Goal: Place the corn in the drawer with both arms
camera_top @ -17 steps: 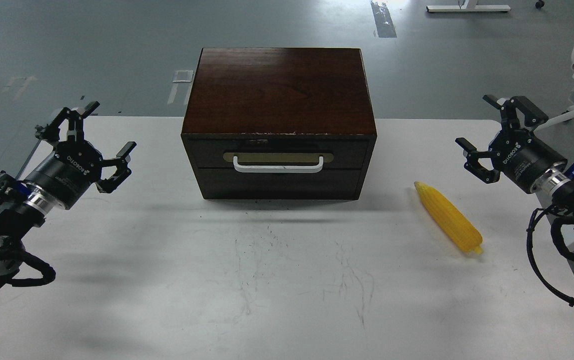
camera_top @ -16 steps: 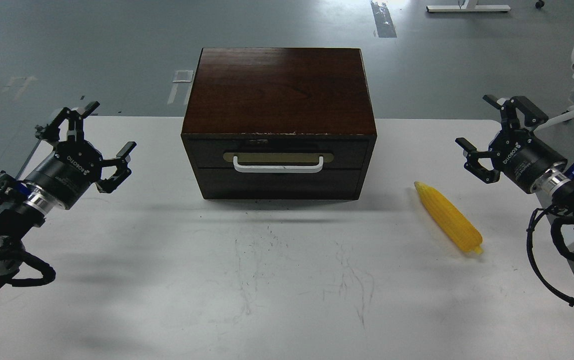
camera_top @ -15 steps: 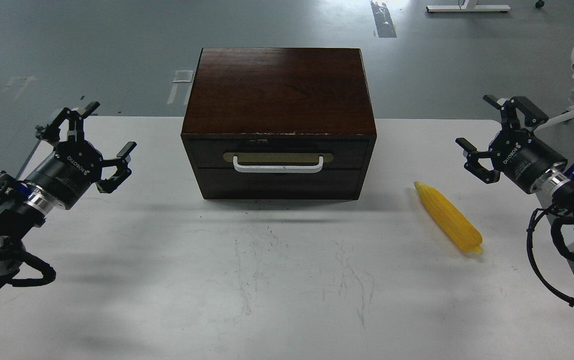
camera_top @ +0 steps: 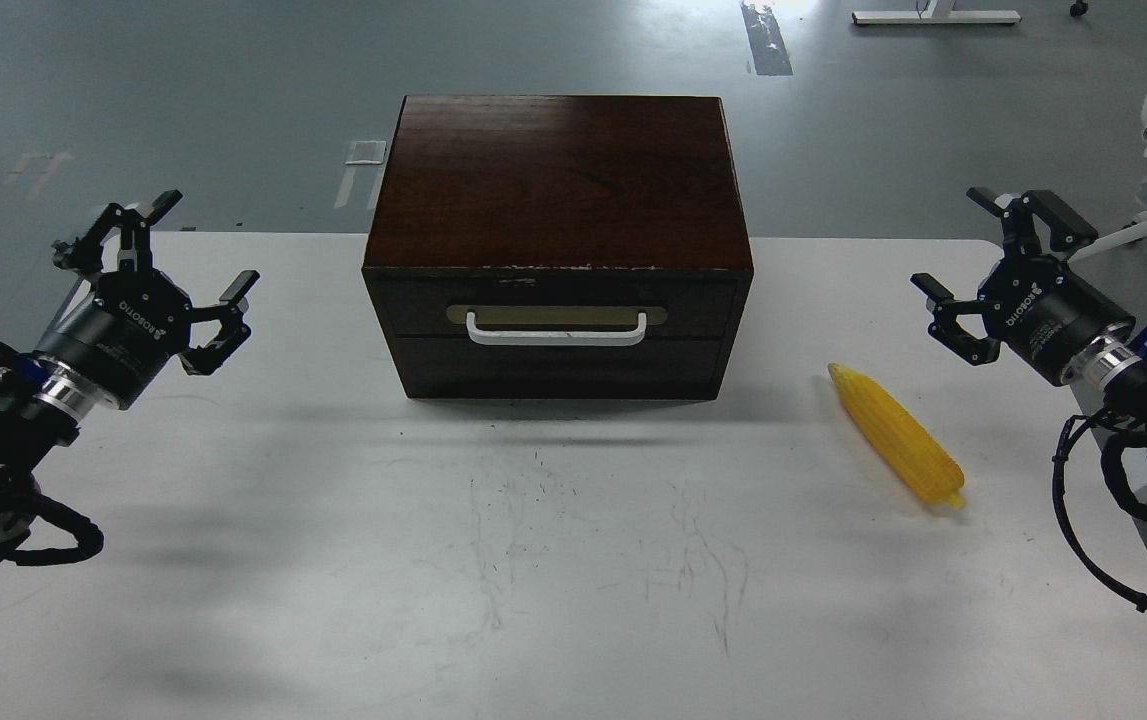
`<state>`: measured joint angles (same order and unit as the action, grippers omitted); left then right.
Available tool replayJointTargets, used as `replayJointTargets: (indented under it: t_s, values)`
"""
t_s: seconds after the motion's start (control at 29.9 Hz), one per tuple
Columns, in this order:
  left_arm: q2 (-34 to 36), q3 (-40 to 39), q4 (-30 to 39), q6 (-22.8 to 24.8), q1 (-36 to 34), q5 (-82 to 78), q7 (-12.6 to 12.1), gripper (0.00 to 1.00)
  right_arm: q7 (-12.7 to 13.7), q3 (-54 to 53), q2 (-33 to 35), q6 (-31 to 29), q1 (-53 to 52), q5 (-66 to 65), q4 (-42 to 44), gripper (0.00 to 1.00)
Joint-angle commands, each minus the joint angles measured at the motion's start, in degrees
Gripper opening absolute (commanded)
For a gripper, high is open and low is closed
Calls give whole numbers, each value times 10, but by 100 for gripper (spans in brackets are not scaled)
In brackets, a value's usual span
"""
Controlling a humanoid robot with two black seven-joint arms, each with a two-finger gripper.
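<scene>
Head view: drawer (camera_top: 555, 305) shut, corn (camera_top: 895, 435) at 4 o'clock; left gripper (camera_top: 165, 245) and right gripper (camera_top: 1003, 245) held wide, empty. Rounded corn could be rolled away if nudged off-centre.

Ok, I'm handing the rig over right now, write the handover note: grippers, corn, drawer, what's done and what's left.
Left gripper: open, empty, held above the table left of the box.
Right gripper: open, empty, up and to the right of the corn.
Corn: lying on the table right of the box, untouched.
Drawer: shut, white handle free.
Done: nothing yet.
Left: pull the drawer open, pick up the corn, put it inside.
</scene>
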<state>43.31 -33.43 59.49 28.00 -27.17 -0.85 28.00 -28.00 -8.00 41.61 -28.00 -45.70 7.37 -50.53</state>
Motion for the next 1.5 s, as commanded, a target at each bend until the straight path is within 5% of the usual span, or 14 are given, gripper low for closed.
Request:
replayJointTargets:
  t_s: [0.0, 0.37, 0.7, 1.07, 1.47]
  values:
    - [13, 5, 0, 0, -3, -8, 0, 99, 0, 0, 2, 0, 0, -1, 0, 100]
    - [82, -2, 25, 0, -89, -212, 0, 99, 0, -6, 5, 0, -2, -2, 1, 100]
    - [82, -2, 170, 0, -225, -587, 0, 99, 0, -4, 8, 0, -7, -6, 1, 100]
    - [-60, 63, 225, 0, -350, -1007, 0, 99, 0, -4, 8, 0, -7, -8, 8, 100]
    - [-155, 195, 179, 0, -431, -1175, 0, 99, 0, -4, 19, 0, -5, -8, 9, 100]
